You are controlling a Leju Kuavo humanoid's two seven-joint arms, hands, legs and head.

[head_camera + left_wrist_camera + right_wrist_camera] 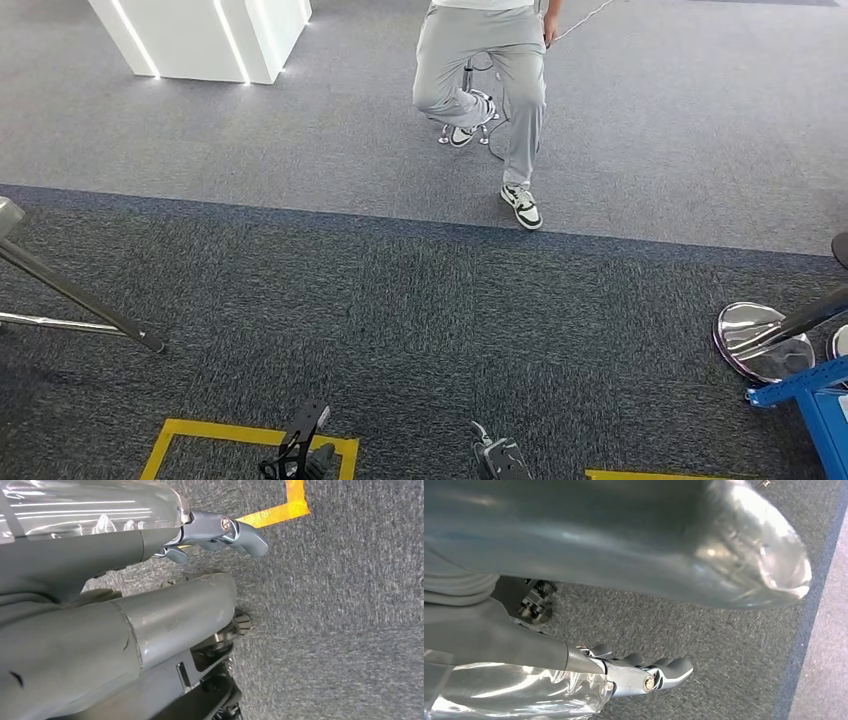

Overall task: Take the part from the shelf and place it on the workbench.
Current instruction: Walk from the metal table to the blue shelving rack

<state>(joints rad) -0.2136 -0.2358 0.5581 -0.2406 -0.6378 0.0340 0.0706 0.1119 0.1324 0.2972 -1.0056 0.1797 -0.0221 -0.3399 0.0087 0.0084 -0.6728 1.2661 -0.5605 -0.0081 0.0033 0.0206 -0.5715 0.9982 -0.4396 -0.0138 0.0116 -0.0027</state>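
My left hand [220, 532] and right hand [644, 672] hang empty, fingers loosely extended, above the dark grey carpet [420, 320]; fetching remains undone.

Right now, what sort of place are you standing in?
Probably a robot test or demo hall: grey carpet marked with yellow floor tape, a tripod leg beside it, and a person on a stool with a cable on the floor behind.

You see a dark grey carpet [400, 310] with yellow tape [200, 432] on it. Beyond the tape lies lighter carpet [680, 120], with a white glowing block [200, 35] farther off.
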